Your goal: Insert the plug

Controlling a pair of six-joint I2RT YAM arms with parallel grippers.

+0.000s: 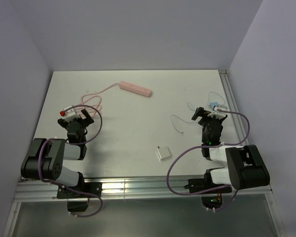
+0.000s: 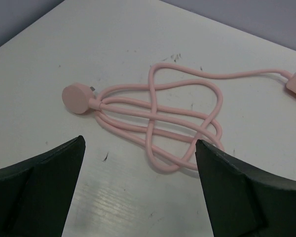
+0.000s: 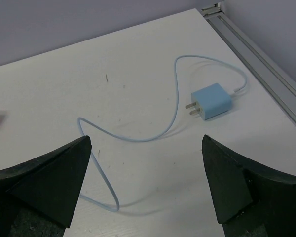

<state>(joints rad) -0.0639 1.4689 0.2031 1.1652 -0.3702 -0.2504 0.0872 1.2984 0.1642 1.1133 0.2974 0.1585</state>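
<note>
White table (image 3: pixel 49 89): plug (image 3: pixel 211 101) just beyond the spread right gripper (image 3: pixel 146 143), apparently untouched; left gripper (image 2: pixel 140 143) equally spread.

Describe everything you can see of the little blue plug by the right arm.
The plug is a small light-blue block, plastic by its look, with rounded edges and two short metal prongs at one end. A thin pale-blue cable leaves the opposite end through a white connector and loops across the white table. The plug lies flat near the metal rail. The right tool stands open, short of it; nothing grips it.
</note>
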